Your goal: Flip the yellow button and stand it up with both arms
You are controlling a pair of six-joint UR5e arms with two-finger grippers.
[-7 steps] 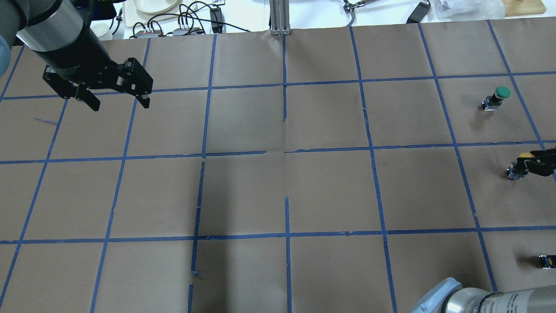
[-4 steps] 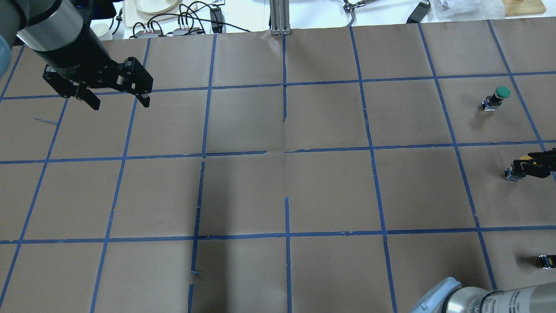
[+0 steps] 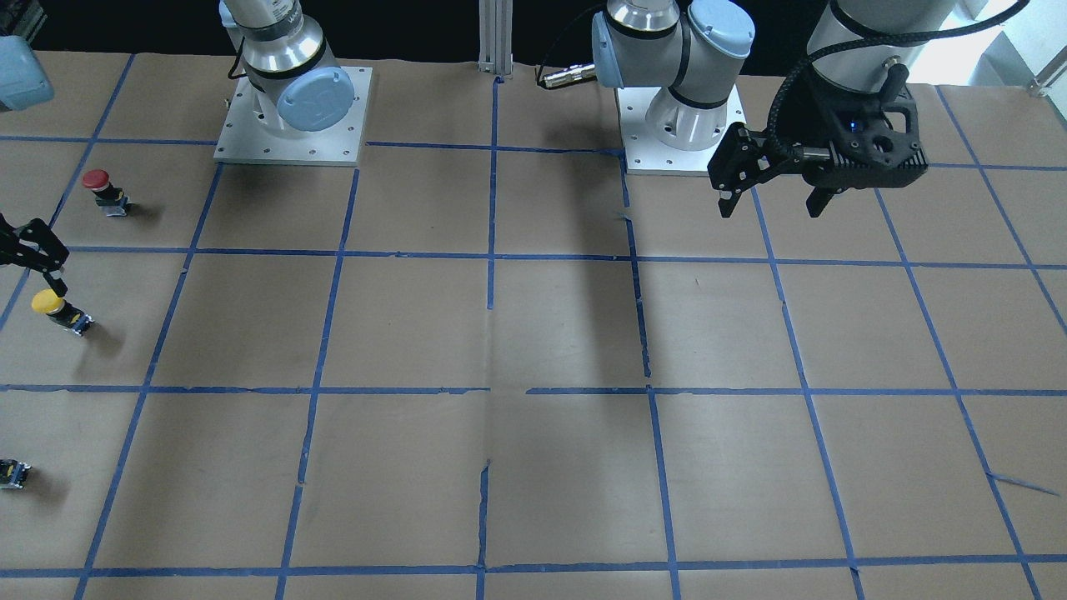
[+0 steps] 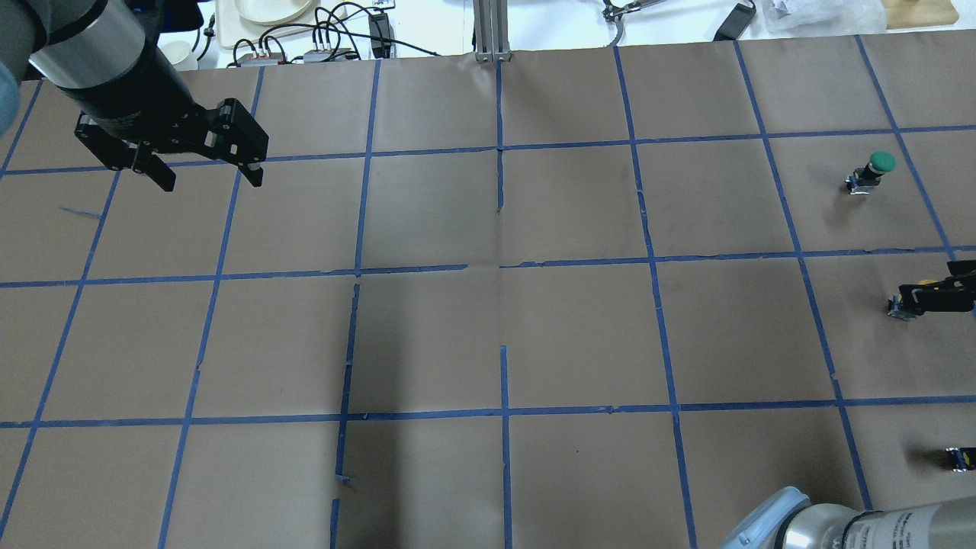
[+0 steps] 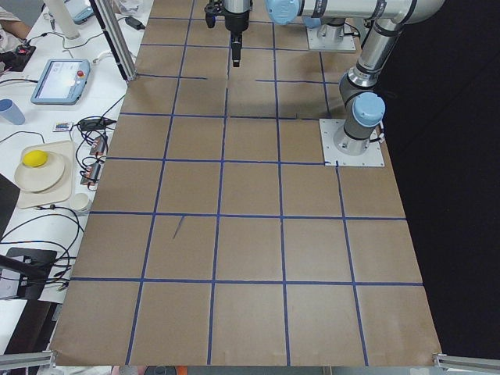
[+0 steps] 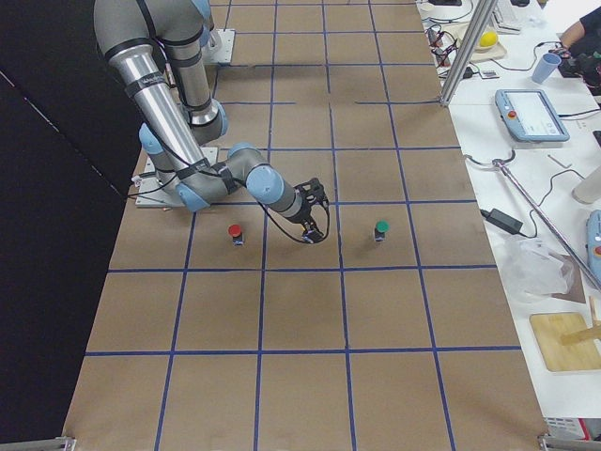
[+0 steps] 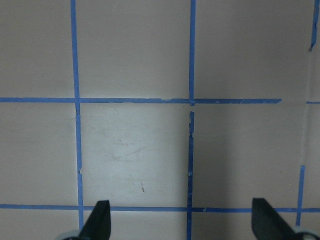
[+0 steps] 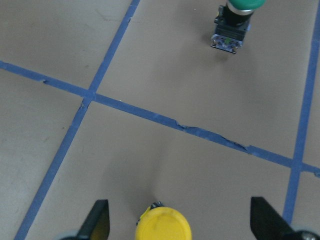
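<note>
**Right wrist view.**
- Right gripper [image 8: 182, 222]: I log the fingers spread wide at the two lower corners of the frame, gripping nothing.
- Yellow button [image 8: 163, 226]: the cap sits at bottom centre, between the two fingers and nearer the one on the frame's left. There is a gap on either side.
- Green button [image 8: 232, 22]: top of frame, right of centre, well apart, beyond a line of blue tape [image 8: 165, 121].

**Left wrist view.**
- Left gripper [image 7: 181, 222]: fingers far apart at the bottom corners, holding nothing.
- Table [image 7: 125, 150]: brown paper gridded with the tape.

**Overhead view.**
- Left gripper: upper left, spread and empty.
- Right gripper: right edge at mid-height, lying over the yellow button. I make out only a sliver of yellow and the button's metal foot.
- Green button: above them in the frame.
- Red button's base [image 4: 959, 457]: lower right edge.

**Front-facing view.**
- Yellow button: left edge at mid-height, with one black finger of the right gripper just above its cap. The rest of that gripper runs off frame. I cannot tell whether the button is upright or leaning.
- Red button [image 3: 102, 187]: upper left.
- Green button's base: lower left.
- Left gripper: upper right, wide open.

**Exterior left view.**
- Left gripper: top centre, seen edge-on. I cannot read its opening here.

**Exterior right view.**
- Right gripper: centre, between the red and green buttons. I cannot pick out the yellow button among its fingers.
</note>
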